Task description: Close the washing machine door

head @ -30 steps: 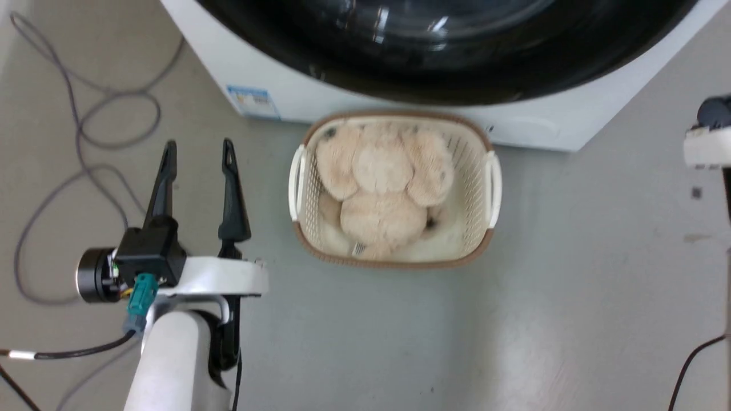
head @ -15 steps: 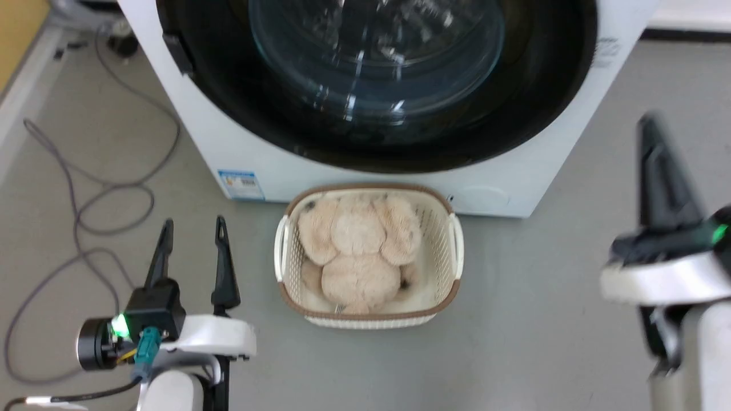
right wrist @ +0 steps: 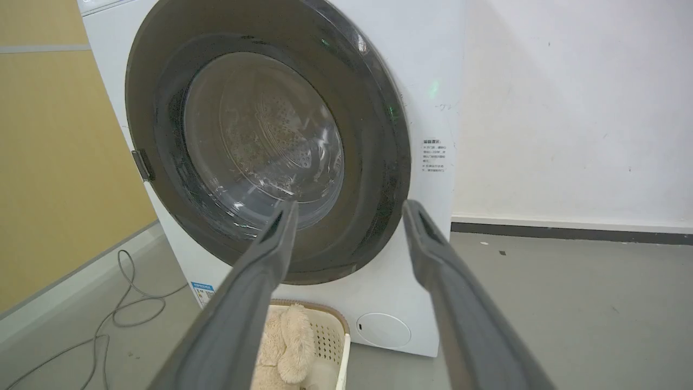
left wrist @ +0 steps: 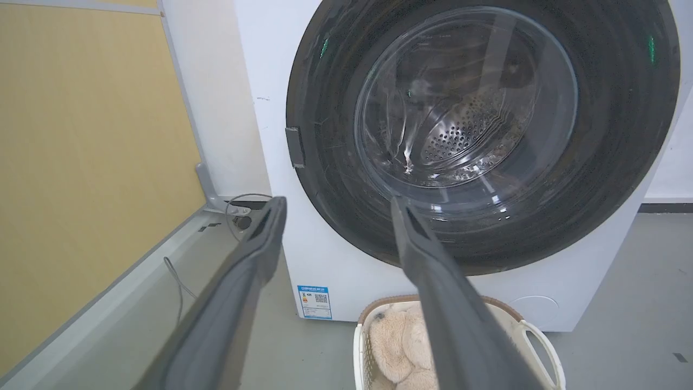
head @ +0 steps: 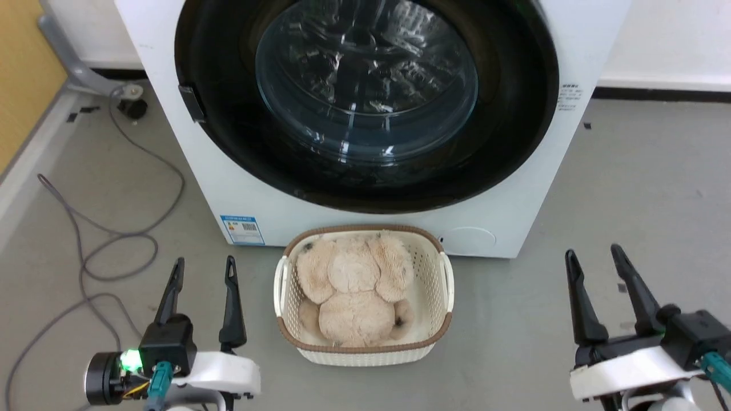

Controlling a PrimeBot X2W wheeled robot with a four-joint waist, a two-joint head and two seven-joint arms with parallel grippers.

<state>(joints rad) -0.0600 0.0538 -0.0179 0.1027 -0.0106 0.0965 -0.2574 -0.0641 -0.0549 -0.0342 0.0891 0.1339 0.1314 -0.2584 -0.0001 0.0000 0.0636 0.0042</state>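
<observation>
Pale grey floor [head: 628, 188], smooth and faintly scuffed, spreads out below us. At twelve o'clock a white washing machine [head: 228, 188] stands squarely on it, its base meeting the floor in a clean line. Just in front of the machine, toward six o'clock, a cream basket [head: 448, 285] with a brown rim sits on the floor close to the cabinet. We cannot tell whether the two touch. From nine to ten o'clock a thin grey cable [head: 183, 188] trails in loose loops across the floor. We see a small dark fleck [head: 587, 125] on the floor at two o'clock.
</observation>
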